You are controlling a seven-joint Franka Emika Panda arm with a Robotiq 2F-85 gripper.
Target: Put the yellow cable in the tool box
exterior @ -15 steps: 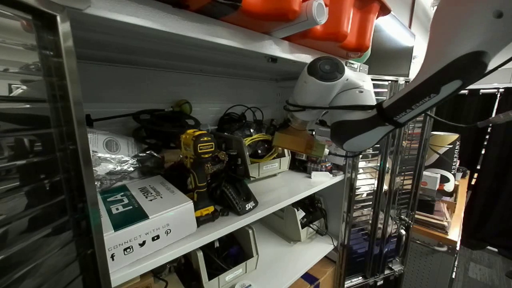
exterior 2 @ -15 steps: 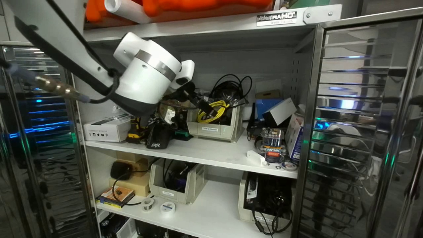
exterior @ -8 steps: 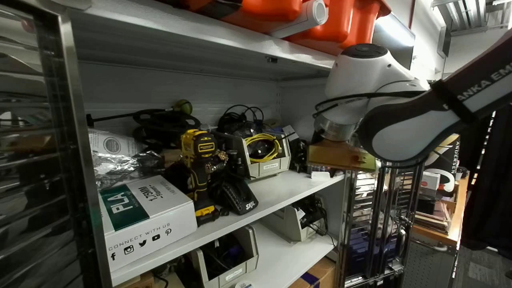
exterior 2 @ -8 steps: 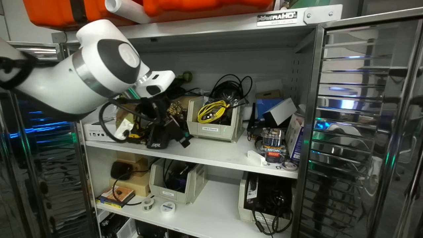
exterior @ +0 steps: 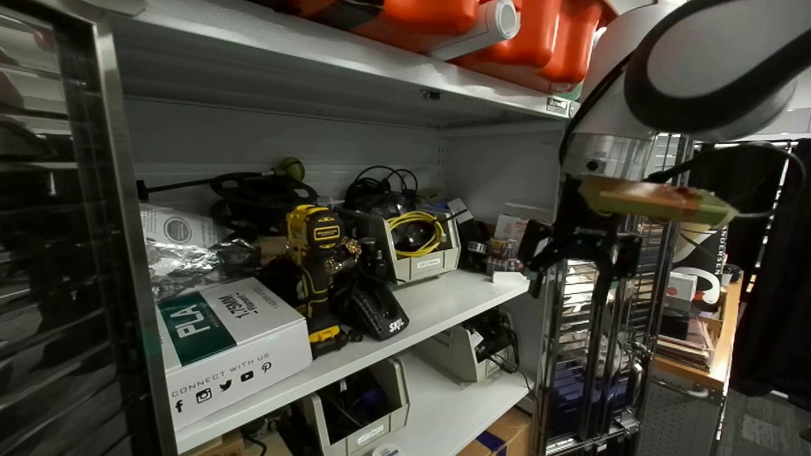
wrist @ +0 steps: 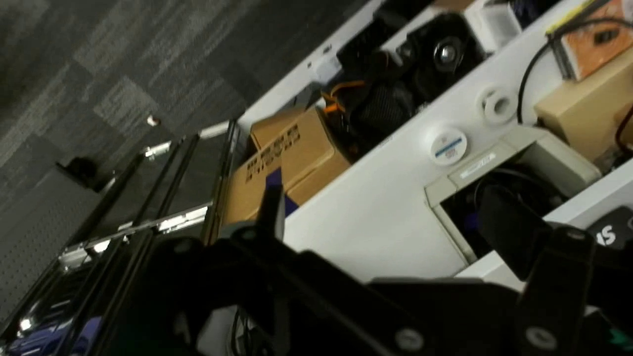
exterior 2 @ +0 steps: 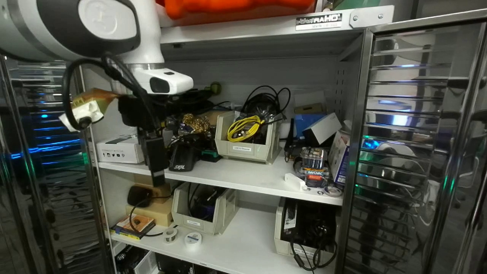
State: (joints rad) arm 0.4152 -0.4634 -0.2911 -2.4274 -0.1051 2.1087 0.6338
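Currently, gripper [wrist: 383, 207]: fingers [wrist: 509, 232] spread wide, only air between.
Yellow cable [exterior 2: 252, 131]: coiled, well apart from the gripper.
White shelf [exterior 2: 228, 173]: behind the gripper in an exterior view.

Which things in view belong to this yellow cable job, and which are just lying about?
Part of the job:
tool box, apparently the pale labelled bin
yellow cable, lying in that bin
gripper, open and empty

Just lying about:
yellow-and-black power tool
white PLA box
black SKIL device
Rayovac batteries
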